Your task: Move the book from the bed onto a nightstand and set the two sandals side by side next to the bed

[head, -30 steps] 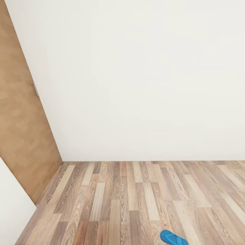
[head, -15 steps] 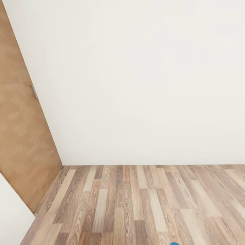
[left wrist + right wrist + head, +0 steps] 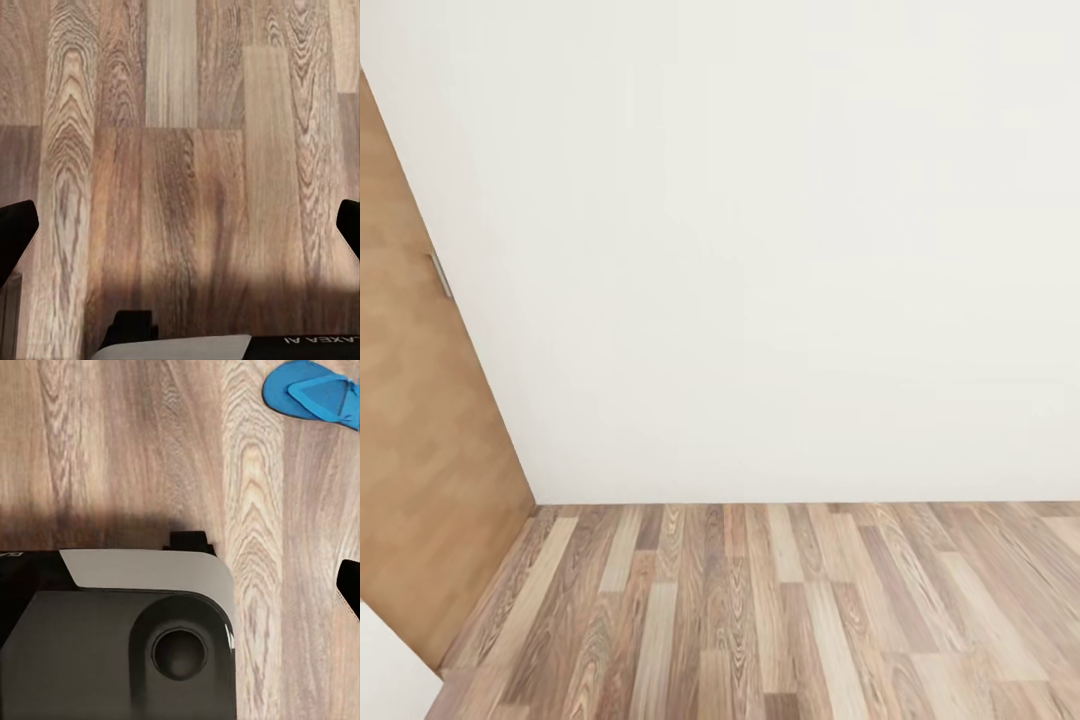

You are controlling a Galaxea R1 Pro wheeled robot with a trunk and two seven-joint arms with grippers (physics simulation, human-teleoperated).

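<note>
On the floor point(image 3: 150, 442), a sandal point(image 3: 315, 394) lies well apart from the right fingers point(image 3: 349, 585).

A bright-blue sandal point(image 3: 311, 394) lies flat on the light-brown wood-plank floor point(image 3: 135, 435), straps facing up, partly cut off at the edge of the right wrist view.

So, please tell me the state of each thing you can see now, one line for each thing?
door: closed, flush in the white wall.
sandal: lying flat on the wood floor, strap side up, nothing gripping it.
left gripper: open, empty, over bare floor.
right gripper: one fingertip at the picture's edge, cannot tell.
</note>
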